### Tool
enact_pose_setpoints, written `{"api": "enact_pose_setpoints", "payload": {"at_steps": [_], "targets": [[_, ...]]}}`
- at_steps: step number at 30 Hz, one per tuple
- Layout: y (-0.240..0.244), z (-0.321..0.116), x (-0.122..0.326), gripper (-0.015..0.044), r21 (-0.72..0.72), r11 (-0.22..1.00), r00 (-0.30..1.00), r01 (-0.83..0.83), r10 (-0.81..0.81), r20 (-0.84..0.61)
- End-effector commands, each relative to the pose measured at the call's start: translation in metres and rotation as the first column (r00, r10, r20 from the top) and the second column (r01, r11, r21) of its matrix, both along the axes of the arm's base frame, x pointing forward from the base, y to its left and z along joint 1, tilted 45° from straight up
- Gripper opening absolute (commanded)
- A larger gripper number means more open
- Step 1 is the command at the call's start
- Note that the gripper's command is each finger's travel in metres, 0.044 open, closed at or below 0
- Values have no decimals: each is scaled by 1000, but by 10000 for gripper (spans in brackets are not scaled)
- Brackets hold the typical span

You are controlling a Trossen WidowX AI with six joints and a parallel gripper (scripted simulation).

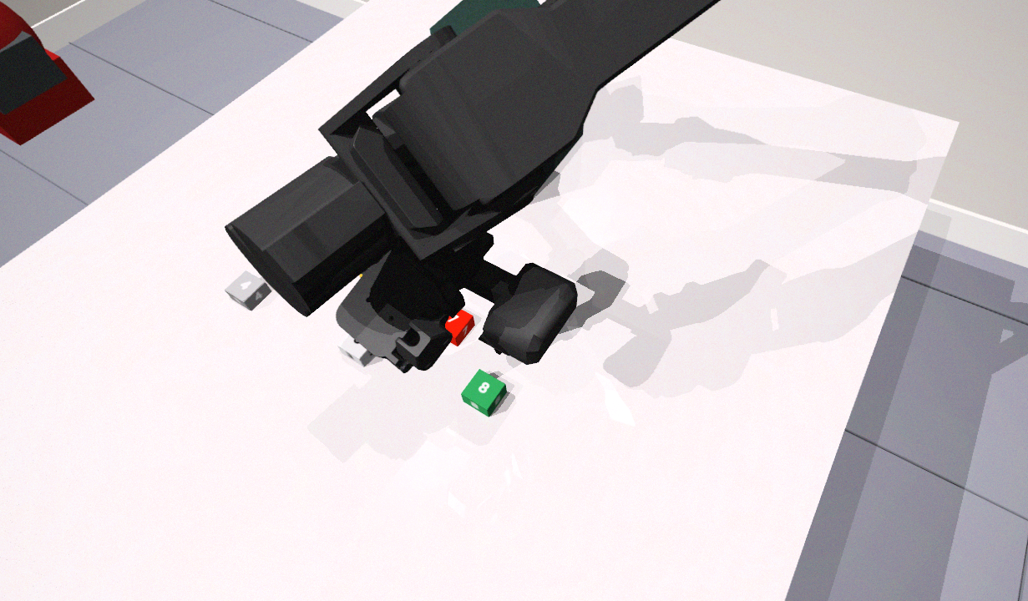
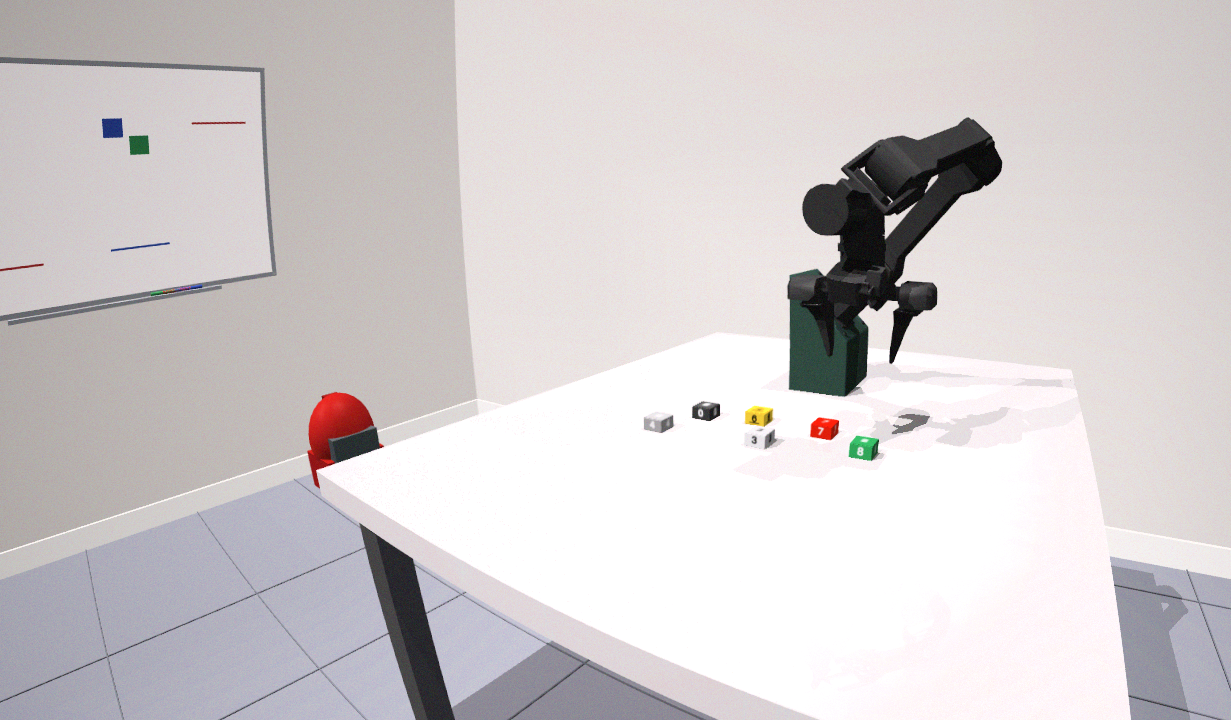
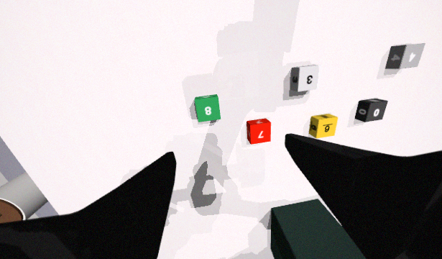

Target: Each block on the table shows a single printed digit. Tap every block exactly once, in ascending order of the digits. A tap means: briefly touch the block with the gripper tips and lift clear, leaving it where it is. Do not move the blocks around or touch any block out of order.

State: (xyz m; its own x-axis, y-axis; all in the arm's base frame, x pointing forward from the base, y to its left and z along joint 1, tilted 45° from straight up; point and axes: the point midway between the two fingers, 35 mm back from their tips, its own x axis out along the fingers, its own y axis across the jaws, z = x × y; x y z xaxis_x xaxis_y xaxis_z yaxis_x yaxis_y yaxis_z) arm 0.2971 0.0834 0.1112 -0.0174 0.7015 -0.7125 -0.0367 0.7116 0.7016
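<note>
The white table (image 2: 601, 555) fills the lower right of the exterior view, and the black arm (image 2: 914, 192) rises from a dark green base (image 2: 825, 358) at its far edge, folding over so the gripper (image 2: 861, 344) hangs high above the surface with both fingers pointing down. Its fingers stand wide apart with nothing between them. Six small cubes sit near the centre of the table in a loose band running left to right in the exterior view: a grey block (image 2: 657, 422) marked 4, a black block (image 2: 705, 411) marked 0, a yellow block (image 2: 758, 415) marked 6, a white block (image 2: 760, 437) marked 3 just in front of the yellow one, a red block (image 2: 823, 428) marked 7 and a green block (image 2: 862, 447) marked 8. All lie flat with digits upward, apart from one another. In the top view the arm covers the black and yellow blocks and hides most of the white one. A red object (image 2: 337, 438) stands on the floor beyond the table's left corner.
</note>
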Motion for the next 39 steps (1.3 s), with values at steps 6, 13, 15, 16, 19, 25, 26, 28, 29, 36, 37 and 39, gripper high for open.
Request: {"api": "enact_pose_setpoints", "payload": {"at_steps": [6,13,15,16,19,25,26,28,29,36,37,39], "targets": [[2,1,1,400,4,1000,1000,4,-4,-5],[0,0,2,400,3,1000,1000,4,-4,-5],[-13,-13,11,400,-1,1000,1000,5,-5,-4],[-24,-23,17,400,-4,1000,1000,5,-5,-4],[-58,-57,31,400,-6,1000,1000,5,-5,-3],[-86,-85,36,400,-2,1000,1000,4,-4,-3],[-86,-85,36,400,-2,1000,1000,4,-4,-3],[-86,-85,36,400,-2,1000,1000,4,-4,-3],[-86,-85,36,400,-2,1000,1000,4,-4,-3],[-86,-85,36,400,-2,1000,1000,4,-4,-3],[-86,-85,36,400,-2,1000,1000,4,-4,-3],[-86,-85,36,400,-2,1000,1000,4,-4,-3]]}}
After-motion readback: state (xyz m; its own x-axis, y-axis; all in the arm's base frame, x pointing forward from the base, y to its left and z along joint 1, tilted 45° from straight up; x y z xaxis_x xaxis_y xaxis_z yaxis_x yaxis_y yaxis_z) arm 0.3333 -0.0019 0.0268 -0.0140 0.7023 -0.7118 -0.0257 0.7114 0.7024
